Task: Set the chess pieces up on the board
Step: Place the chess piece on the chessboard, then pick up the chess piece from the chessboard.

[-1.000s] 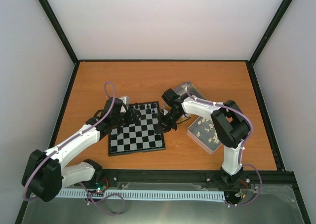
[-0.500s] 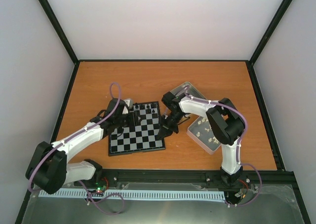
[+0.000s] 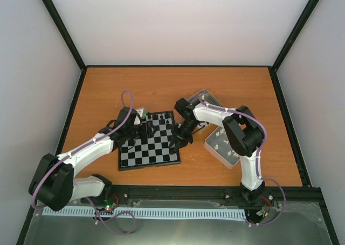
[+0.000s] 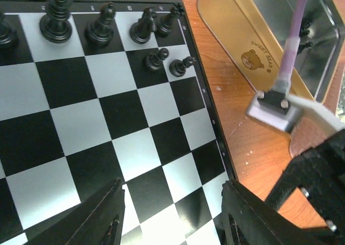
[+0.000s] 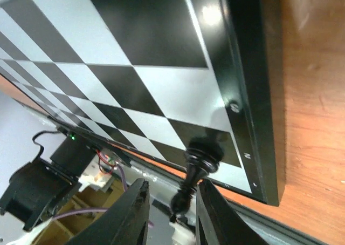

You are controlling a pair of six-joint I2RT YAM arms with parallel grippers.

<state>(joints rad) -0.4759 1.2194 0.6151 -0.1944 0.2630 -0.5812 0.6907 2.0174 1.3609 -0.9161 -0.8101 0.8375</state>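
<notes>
The board lies at the table's middle, also in the left wrist view and the right wrist view. Several black chess pieces stand along its far rows, with two pawns near the corner. My left gripper hangs over the board, open and empty. My right gripper is at the board's right edge. In its wrist view its jaws are apart around a black piece. The piece's base is on a dark square by the border, with a gap on both sides.
A silver tin with cream-white pieces lies right of the board. An open gold-lined tin lies behind it and shows in the left wrist view. The right arm is close beside the board's corner.
The right gripper has moved left and nearer along the board's right edge. The left gripper has shifted slightly right over the board's far side.
</notes>
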